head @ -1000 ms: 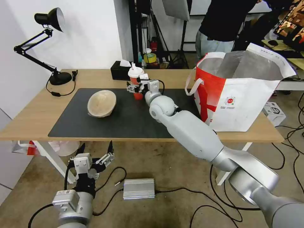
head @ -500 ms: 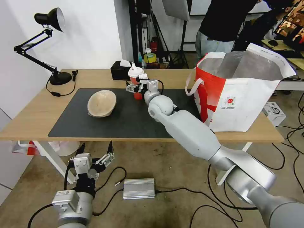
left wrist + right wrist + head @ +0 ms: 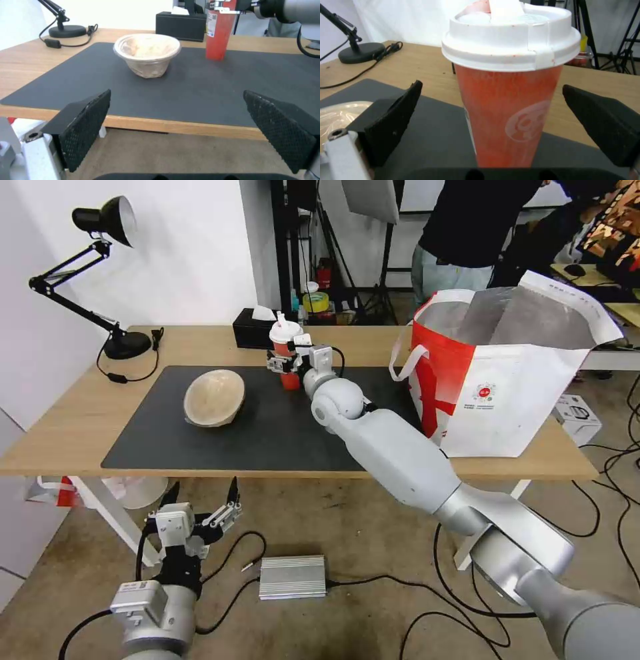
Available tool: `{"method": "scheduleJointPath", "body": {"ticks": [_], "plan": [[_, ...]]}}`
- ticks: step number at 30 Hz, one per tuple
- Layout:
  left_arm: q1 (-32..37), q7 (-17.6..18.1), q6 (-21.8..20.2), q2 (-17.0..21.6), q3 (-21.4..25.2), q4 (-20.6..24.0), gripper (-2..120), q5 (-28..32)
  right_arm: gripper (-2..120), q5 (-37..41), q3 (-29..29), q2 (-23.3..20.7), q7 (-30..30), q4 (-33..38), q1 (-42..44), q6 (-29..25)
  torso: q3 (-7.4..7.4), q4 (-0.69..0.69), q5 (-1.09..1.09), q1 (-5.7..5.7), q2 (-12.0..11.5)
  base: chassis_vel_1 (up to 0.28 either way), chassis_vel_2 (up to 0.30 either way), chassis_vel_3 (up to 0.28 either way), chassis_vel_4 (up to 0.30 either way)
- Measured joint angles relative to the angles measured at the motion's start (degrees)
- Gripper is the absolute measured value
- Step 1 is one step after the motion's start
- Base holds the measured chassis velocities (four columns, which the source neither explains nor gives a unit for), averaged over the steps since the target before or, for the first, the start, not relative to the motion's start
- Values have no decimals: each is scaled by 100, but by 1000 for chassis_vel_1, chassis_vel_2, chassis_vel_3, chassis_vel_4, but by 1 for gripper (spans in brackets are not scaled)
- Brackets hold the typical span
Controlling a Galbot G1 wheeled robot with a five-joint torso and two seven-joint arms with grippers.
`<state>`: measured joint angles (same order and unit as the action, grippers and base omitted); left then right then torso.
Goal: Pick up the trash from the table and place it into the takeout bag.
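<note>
A red paper cup (image 3: 287, 343) with a white lid stands upright at the far edge of the dark grey mat (image 3: 267, 440) on the table (image 3: 67, 427). My right gripper (image 3: 285, 363) is open, its black fingers (image 3: 391, 120) on either side of the cup (image 3: 510, 107) with a gap on both sides. A beige pulp bowl (image 3: 214, 397) sits on the left part of the mat, also seen as the bowl (image 3: 147, 55) from the left wrist. The takeout bag (image 3: 507, 367) stands open at the table's right end. My left gripper (image 3: 203, 500) hangs open below the table's front edge.
A black desk lamp (image 3: 127, 345) stands at the far left corner and a black tissue box (image 3: 253, 330) sits behind the cup. On the floor lie a silver metal box (image 3: 292, 577) and cables. A small white box (image 3: 577, 417) is right of the bag.
My right arm has edged slightly farther toward the cup. The left arm, bowl, cup and bag have not moved.
</note>
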<state>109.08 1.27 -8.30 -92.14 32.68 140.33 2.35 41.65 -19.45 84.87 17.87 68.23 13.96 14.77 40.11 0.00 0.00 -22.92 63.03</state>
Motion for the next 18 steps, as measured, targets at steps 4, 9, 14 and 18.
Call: {"method": "scheduleJointPath", "body": {"ticks": [4, 9, 14, 18], "plan": [[2, -1, 0, 0, -5, 0, 98, -11, 100, -12, 32, 50, -32, -109, -28, -16, 0, 0, 0, 1, 0, 0, 0, 0, 0], [8, -2, 1, 0, -5, 0, 98, -16, 100, -31, 52, 79, -65, -169, -31, -24, 0, 0, 0, 1, 0, 0, 0, 0, 0], [17, -4, 6, 0, -8, -4, 98, -32, 100, -34, 61, 82, -69, -171, -31, -26, 0, 0, 0, 2, 0, 0, 0, 0, 0], [14, -4, 9, 0, -14, -10, 98, -34, 100, -36, 70, 92, -76, -206, -31, -26, 0, 0, 0, 1, 0, 0, 0, 0, 0]]}}
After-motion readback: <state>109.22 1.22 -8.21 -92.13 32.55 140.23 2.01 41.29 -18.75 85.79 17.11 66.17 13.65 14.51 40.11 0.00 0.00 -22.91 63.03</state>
